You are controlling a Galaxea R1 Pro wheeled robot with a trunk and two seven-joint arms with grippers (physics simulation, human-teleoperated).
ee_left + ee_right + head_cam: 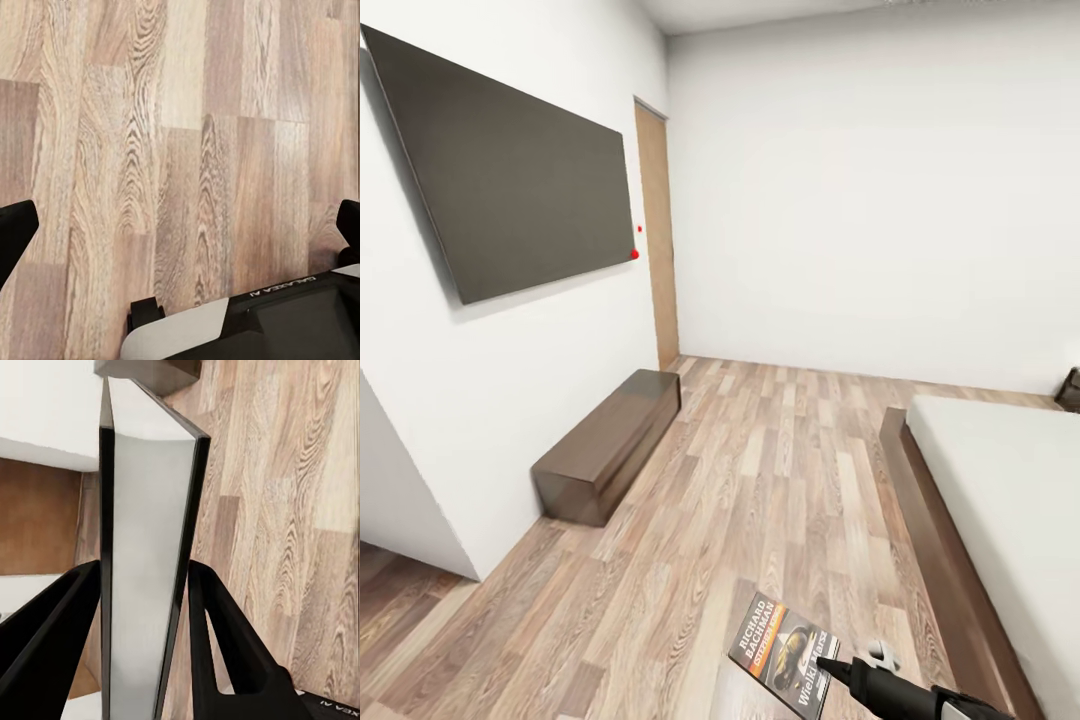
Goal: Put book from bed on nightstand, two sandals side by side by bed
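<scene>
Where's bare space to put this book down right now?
The book is pinched in the right end effector. The bed mattress beside it is bare. So is the wood floor between the bed frame and the low dark bench along the left wall.

A large dark flat wall panel [515, 170] hangs on the left wall, with a tall narrow wooden door [657, 235] just beyond it. Below the panel, a low dark-brown wooden cabinet [610, 443] stands on the wood-plank floor [760, 480] against that wall. Across the open floor, the low dark-framed bed [1000, 520] lies at right. The small dark paperback book [784, 652] sits between the right pincer's [146, 585] fingers, above the floor near the bed's foot.
</scene>
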